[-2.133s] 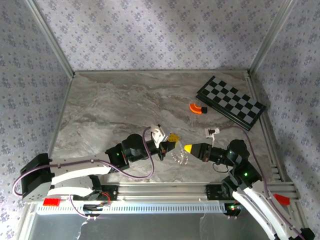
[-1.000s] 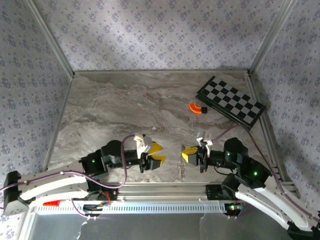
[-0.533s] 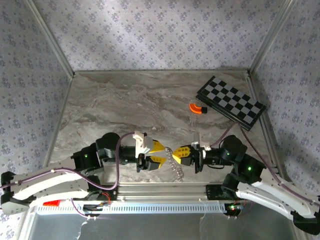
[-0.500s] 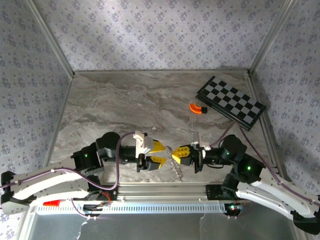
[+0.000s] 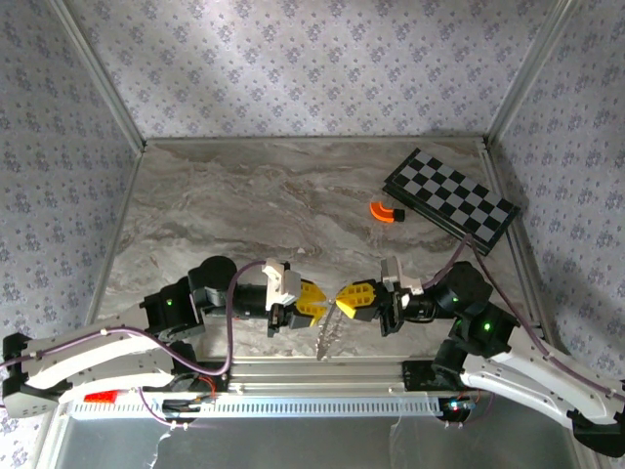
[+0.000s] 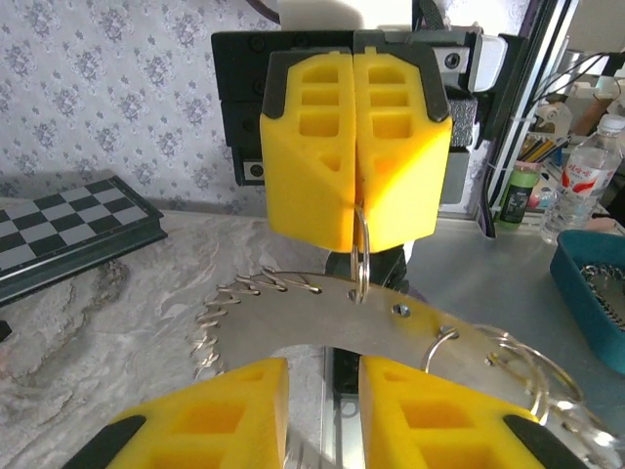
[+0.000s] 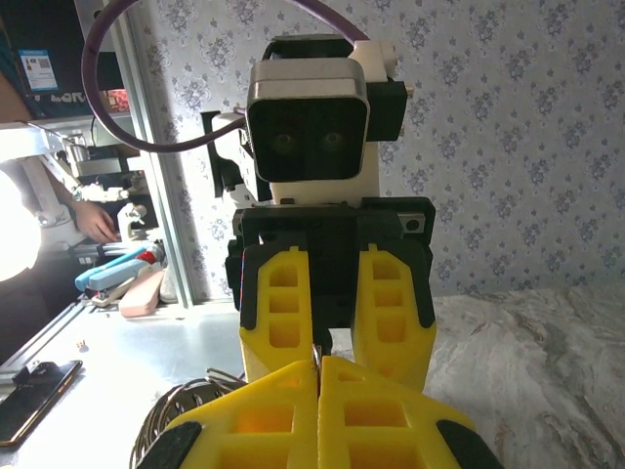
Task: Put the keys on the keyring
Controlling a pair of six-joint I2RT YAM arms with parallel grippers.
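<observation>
The keyring, a silvery metal band fringed with small wire loops, hangs over the table's near edge between my two grippers. My right gripper is shut on a thin ring loop at the top of it; the left wrist view shows its yellow fingers pinching that loop above the band. My left gripper faces it tip to tip, its jaws a narrow gap apart just short of the band, with nothing between them. In the right wrist view my shut right gripper points at the left gripper. The keys are out of view.
A black-and-white chequered board lies at the back right, with an orange curved piece beside it. The metal rail of the table's near edge runs right under the hanging ring. Patterned walls close in three sides.
Both arms have come together at the table's front middle. My left gripper's jaws have narrowed and moved up to the ring, which has swung a little left under the right gripper.
</observation>
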